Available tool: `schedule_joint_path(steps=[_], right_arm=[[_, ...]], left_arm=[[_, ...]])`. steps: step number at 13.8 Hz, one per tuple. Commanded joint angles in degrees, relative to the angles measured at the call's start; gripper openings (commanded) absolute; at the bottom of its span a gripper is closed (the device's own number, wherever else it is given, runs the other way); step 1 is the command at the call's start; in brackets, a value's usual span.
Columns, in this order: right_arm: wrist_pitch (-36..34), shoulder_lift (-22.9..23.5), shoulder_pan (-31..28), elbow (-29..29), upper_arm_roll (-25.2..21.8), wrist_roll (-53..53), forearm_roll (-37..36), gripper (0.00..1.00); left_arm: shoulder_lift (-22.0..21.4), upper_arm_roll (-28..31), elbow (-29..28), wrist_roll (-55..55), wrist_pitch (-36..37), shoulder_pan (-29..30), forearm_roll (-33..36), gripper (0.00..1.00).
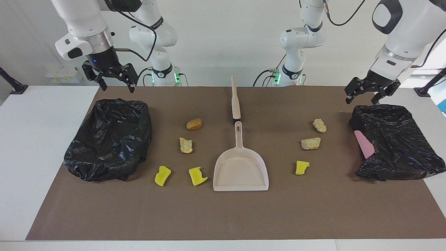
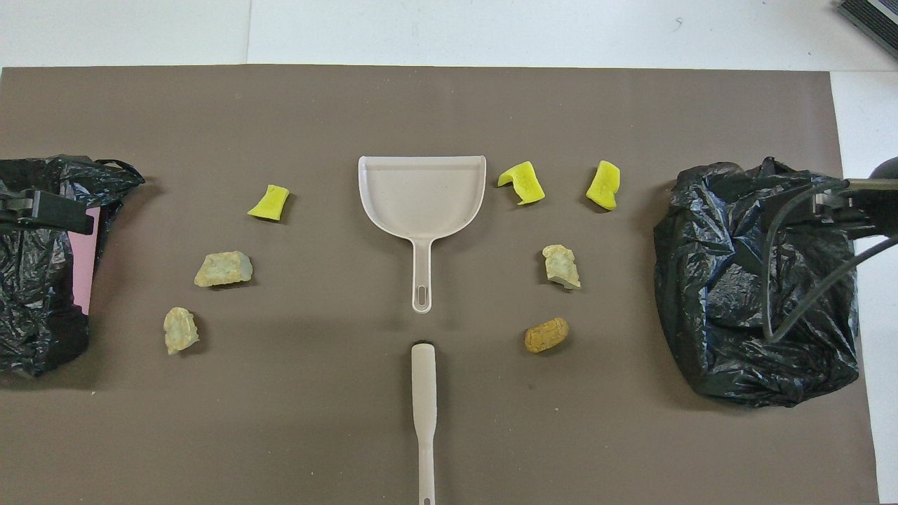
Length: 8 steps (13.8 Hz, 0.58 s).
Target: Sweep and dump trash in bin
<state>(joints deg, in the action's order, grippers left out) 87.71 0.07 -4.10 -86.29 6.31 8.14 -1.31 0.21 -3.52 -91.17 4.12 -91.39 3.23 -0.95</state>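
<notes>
Several small spongy trash chunks lie on the brown mat on either side of a beige dustpan [image 1: 240, 169] [image 2: 421, 193]. Toward the right arm's end are an orange-brown chunk [image 1: 194, 124] [image 2: 546, 335], a tan one [image 1: 185, 145] [image 2: 562, 266] and two yellow ones [image 1: 162, 175] [image 1: 197, 176]. Toward the left arm's end are two tan chunks [image 1: 319, 125] [image 1: 310, 143] and a yellow one [image 1: 301, 167] [image 2: 269, 203]. A beige brush [image 1: 236, 99] [image 2: 424, 393] lies in line with the dustpan's handle, nearer to the robots. My right gripper [image 1: 117, 88] [image 2: 835, 207] and left gripper [image 1: 360, 101] [image 2: 49, 210] are open and empty, each raised over a bin.
A bin lined with a black bag [image 1: 109, 139] [image 2: 758, 280] stands at the right arm's end of the mat. Another black-bagged bin [image 1: 393, 139] [image 2: 35, 294] stands at the left arm's end, with a flat pink piece [image 1: 364, 144] [image 2: 83, 266] at its opening. White table surrounds the mat.
</notes>
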Motion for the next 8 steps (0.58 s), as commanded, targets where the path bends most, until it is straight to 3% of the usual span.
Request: schedule_joint_path(steps=[1, 8], right_arm=[[-0.8, 0.2, -0.4, 0.7, 0.3, -1.3, 0.9, 1.0], [-1.3, 0.1, -0.5, 0.7, 0.2, -1.6, 0.9, 1.0]], left_arm=[[0.2, 0.5, 2.1, 0.5, 3.8, -1.0, 0.9, 1.0], [-1.9, 0.0, -2.2, 0.5, 3.0, -1.7, -0.7, 1.0]])
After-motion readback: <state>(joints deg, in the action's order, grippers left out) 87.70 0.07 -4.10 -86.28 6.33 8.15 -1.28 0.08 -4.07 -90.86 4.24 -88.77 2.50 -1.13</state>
